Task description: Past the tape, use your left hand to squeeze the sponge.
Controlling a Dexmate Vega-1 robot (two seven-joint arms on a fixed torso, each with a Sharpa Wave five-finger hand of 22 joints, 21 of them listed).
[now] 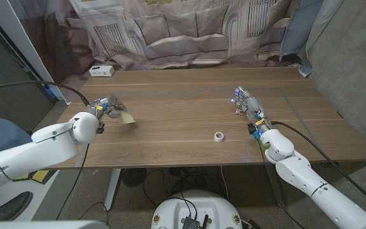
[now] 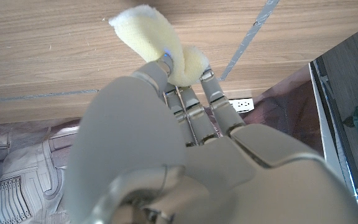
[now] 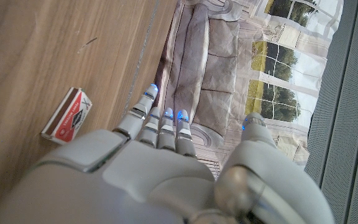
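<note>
Left hand [image 1: 107,107] gripped the sponge [image 1: 124,117]: fingers [image 2: 166,68] clenched around one end, pale yellow foam folded and bulging past the fingertips. In the head view the sponge stuck out of the hand on the side toward the tape roll [image 1: 219,136], low over the wooden table [image 1: 183,121]; whether it touched the table could not be told. Thumb and fingertips pinched the sponge in the left wrist view.

Sponge soft, porous, edges rounded under pressure. Table: brown plank grain, a thin tape line [image 2: 247,40] running across it near the sponge.

Right hand [image 1: 248,105] stood well apart from the sponge, beyond the tape roll, fingers [image 3: 160,121] straight and released, holding nothing. A small red-and-white box [image 3: 68,116] lay just beside them; its print was too small to read. Tape roll small, white, ring-shaped.
</note>
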